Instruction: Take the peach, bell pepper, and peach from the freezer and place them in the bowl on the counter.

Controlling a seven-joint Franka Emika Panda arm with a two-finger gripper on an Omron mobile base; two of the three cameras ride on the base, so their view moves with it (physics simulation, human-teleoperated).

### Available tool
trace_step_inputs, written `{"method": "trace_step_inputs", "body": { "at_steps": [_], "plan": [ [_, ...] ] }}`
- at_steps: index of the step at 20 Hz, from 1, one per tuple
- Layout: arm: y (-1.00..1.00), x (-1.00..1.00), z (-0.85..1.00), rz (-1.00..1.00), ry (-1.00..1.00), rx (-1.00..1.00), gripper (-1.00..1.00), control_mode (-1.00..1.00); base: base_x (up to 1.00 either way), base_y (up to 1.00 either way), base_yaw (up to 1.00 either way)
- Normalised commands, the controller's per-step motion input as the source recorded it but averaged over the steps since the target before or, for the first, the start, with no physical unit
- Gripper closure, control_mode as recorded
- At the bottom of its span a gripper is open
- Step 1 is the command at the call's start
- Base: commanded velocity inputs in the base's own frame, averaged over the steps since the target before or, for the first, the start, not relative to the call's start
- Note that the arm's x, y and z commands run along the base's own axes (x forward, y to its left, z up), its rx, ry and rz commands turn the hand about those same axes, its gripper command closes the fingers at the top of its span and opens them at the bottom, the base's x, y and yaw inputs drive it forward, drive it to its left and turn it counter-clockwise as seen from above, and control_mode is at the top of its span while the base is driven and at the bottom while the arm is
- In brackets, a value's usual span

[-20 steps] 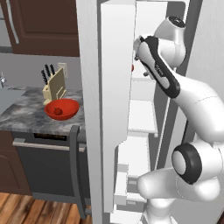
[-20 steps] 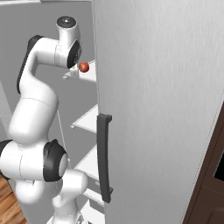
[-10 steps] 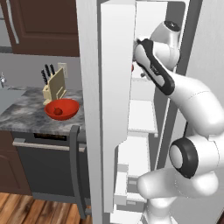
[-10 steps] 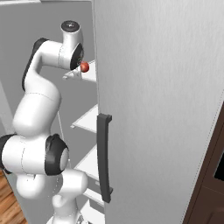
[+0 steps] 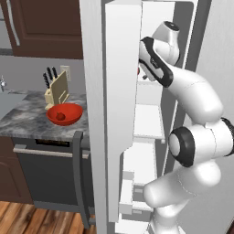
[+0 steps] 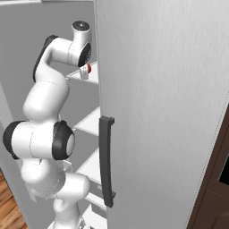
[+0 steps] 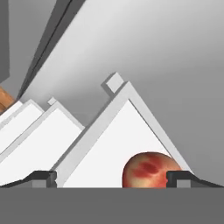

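Wood floor (image 5: pixel 27 219), dark cabinets (image 5: pixel 45 27)

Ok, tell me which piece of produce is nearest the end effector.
The mottled red-yellow peach on the white freezer shelf, right before the open end effector; the other piece lies in the red bowl.

Knife block (image 5: pixel 56 88) by the wall; wood floor (image 5: pixel 27 219).
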Motion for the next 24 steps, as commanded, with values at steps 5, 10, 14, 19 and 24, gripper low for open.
{"method": "trace_step_inputs", "body": {
  "at_steps": [5, 10, 14, 19, 24],
  "plan": [
    [0.0, 0.4, -0.06, 0.06, 0.03, 0.0, -1.0, -1.0, 0.0, 0.0, 0.0],
    [0.03, 0.26, -0.13, 0.02, 0.0, -0.01, -1.0, -1.0, 0.0, 0.0, 0.0],
    [0.04, 0.21, -0.17, 0.0, 0.0, -0.01, -1.0, -1.0, 0.0, 0.0, 0.0],
    [0.05, 0.04, -0.22, 0.0, 0.01, -0.01, -1.0, -1.0, 0.0, 0.0, 0.0],
    [0.06, 0.07, -0.25, 0.0, 0.01, 0.0, -1.0, -1.0, 0.0, 0.0, 0.0]
  ]
}}
